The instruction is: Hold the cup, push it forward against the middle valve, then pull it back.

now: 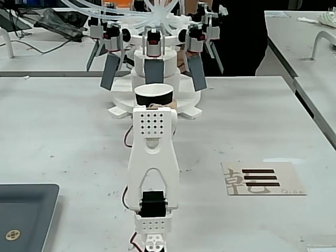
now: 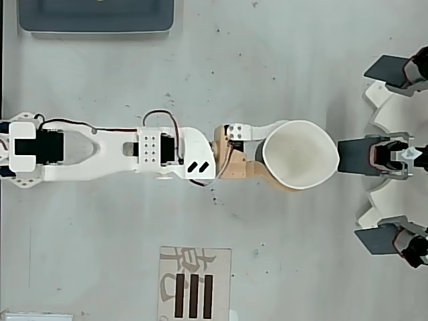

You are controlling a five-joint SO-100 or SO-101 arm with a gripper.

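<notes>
The cup (image 2: 297, 154), black outside with a white rim and inside, is held off the table in front of my arm. My gripper (image 2: 281, 155) is shut on it, with a white finger (image 2: 257, 130) on one side and a tan finger (image 2: 249, 172) on the other. The squeeze has pressed the rim into an oval. In the fixed view the cup (image 1: 153, 95) shows just above my wrist, which hides the jaws. The middle valve (image 2: 354, 155) (image 1: 154, 71) is an upright grey-blue paddle directly beyond the cup. The cup's far rim reaches the paddle; contact cannot be told.
Slanted grey paddles (image 1: 110, 71) (image 1: 195, 72) flank the middle one on the white round dispenser base (image 1: 186, 107). A dark tray (image 1: 26, 215) lies near the arm's base at the left of the fixed view. A card with black bars (image 1: 262, 178) lies at its right.
</notes>
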